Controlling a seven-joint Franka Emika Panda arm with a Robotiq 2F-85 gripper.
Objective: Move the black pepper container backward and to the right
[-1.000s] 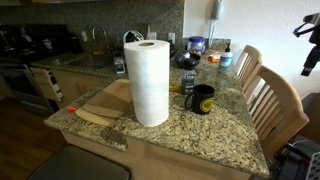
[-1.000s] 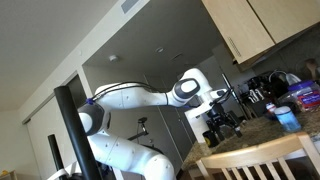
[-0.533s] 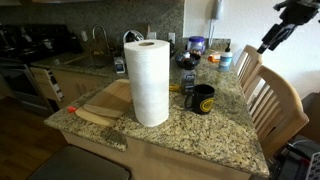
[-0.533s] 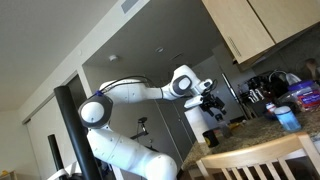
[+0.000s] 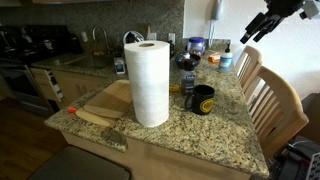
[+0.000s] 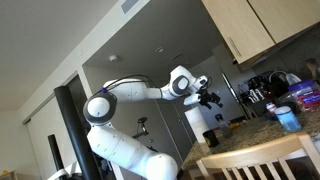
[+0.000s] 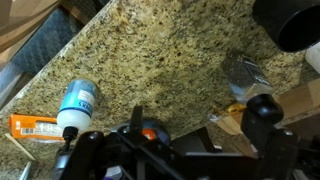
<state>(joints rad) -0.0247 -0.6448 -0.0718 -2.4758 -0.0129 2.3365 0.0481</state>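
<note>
The black pepper container (image 5: 188,82) stands upright on the granite counter, just behind the black mug with the yellow emblem (image 5: 203,98) and right of the white paper towel roll (image 5: 150,82). My gripper (image 5: 254,28) hangs high in the air at the upper right, well above and to the right of the container, open and empty. It also shows in an exterior view (image 6: 210,97), raised above the counter. In the wrist view my gripper (image 7: 200,106) has its jaws spread wide over bare granite. A black round shape (image 7: 300,20) sits at the top right; I cannot tell whether it is the mug or the container.
A blue-and-white bottle (image 7: 78,103) and an orange packet (image 7: 35,127) lie to the left of my gripper. A wooden cutting board (image 5: 100,105) lies left of the roll. Wooden chairs (image 5: 275,105) stand at the counter's right side. Jars and a dark bowl (image 6: 262,88) crowd the back.
My arm has swung in from the right edge toward the counter. The gripper has risen from the counter and moved left, still empty. The container, mug and roll have not moved.
</note>
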